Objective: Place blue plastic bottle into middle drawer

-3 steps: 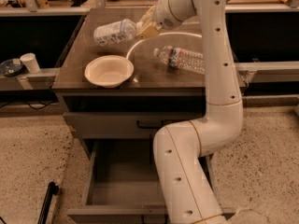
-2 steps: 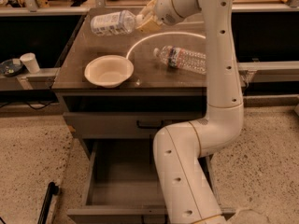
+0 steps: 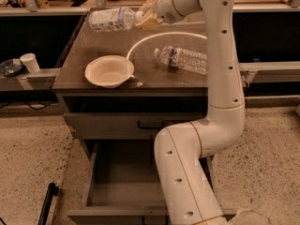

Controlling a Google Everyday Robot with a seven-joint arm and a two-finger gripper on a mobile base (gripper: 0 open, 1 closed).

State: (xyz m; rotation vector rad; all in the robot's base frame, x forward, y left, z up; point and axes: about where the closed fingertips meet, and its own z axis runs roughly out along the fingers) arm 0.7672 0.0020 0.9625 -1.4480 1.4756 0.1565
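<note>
The blue plastic bottle [image 3: 111, 18] hangs on its side above the back left of the cabinet top, white and pale-blue label facing me, cap end to the right. My gripper [image 3: 143, 18] is shut on that cap end, and the white arm reaches it from the right. Low in the cabinet, the middle drawer [image 3: 123, 184] is pulled out, showing a bare grey floor. My arm's lower links hide the drawer's right part.
A cream bowl [image 3: 108, 71] sits at the front left of the cabinet top [image 3: 79, 60]. A clear ribbed bottle [image 3: 183, 59] lies on the right. Above the open drawer is a shut drawer front with a black handle [image 3: 149, 124]. A white cup [image 3: 31, 62] stands on the left ledge.
The gripper has raised the blue plastic bottle a little higher above the cabinet top. The bowl and the ribbed bottle have stayed put.
</note>
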